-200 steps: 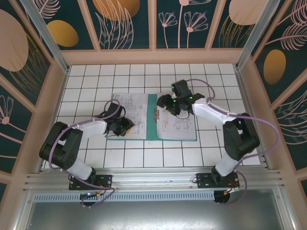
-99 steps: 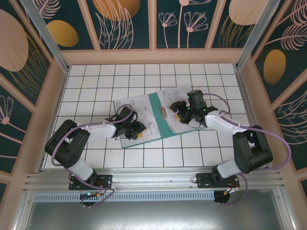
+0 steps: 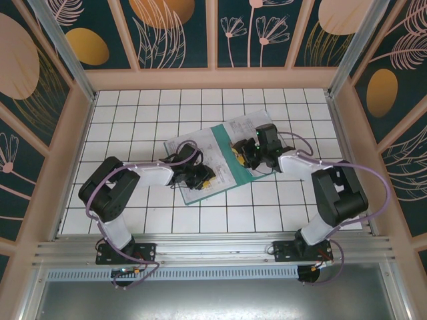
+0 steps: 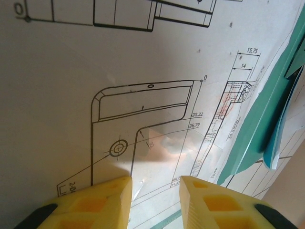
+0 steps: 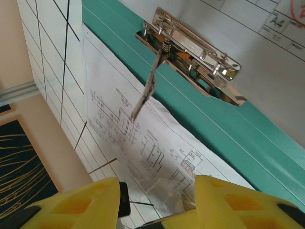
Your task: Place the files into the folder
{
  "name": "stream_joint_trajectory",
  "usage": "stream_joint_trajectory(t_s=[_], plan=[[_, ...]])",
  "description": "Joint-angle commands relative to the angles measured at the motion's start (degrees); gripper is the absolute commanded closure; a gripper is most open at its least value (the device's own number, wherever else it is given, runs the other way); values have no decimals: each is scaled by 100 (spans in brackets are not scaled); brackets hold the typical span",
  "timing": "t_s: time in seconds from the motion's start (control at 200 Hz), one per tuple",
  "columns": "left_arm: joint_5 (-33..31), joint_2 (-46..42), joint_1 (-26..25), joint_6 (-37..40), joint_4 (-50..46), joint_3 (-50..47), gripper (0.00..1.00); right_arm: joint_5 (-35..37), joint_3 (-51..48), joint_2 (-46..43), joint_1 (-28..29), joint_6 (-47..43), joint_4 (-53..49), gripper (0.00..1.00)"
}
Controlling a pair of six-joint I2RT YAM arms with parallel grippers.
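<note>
The dark teal folder (image 3: 221,151) lies open and skewed on the tiled table, its right side farther back. White printed files lie on both halves: one on the left (image 3: 181,147), one on the right (image 3: 244,127). My left gripper (image 3: 202,179) is low over the left sheet (image 4: 143,62), its yellow fingers apart with only paper under the gap (image 4: 155,183). The folder's edge (image 4: 267,109) runs along the right of the left wrist view. My right gripper (image 3: 241,155) hovers near the spine, open (image 5: 157,183), with the metal clip (image 5: 190,45) ahead of it and a printed sheet (image 5: 143,143) below.
The white tiled table (image 3: 133,113) is boxed in by peach frame walls (image 3: 213,79) on three sides. An aluminium rail (image 3: 213,250) with both arm bases runs along the near edge. A thin wire arm (image 5: 147,90) sticks out from the clip over the sheet.
The folder and its sheets have turned anticlockwise from square to skewed. My left gripper has slid right together with the left sheet. My right gripper has drawn its jaws somewhat closer.
</note>
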Motion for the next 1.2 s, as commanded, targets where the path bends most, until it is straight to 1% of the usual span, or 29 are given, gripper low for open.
stream_joint_trajectory(t_s=[0.0,0.165,0.275,0.4,0.56,0.856,1.196], plan=[[-82,226,-56,107,-168,-14,66,115,295,159,-29,17,75,53],[-110,201,-66,75,-141,-48,66,147,567,467,-30,-113,-84,54],[-96,208,-68,74,-122,-55,66,159,615,590,-63,-91,-103,59],[-104,205,-72,76,-136,-48,66,259,776,672,-74,-217,-379,65],[-123,187,-68,94,-171,-21,66,343,807,738,-94,-309,-498,68],[-174,150,-64,103,-237,-17,66,379,859,850,-118,-429,-521,80],[-192,131,-67,100,-246,-19,67,406,825,855,-112,-442,-524,85]])
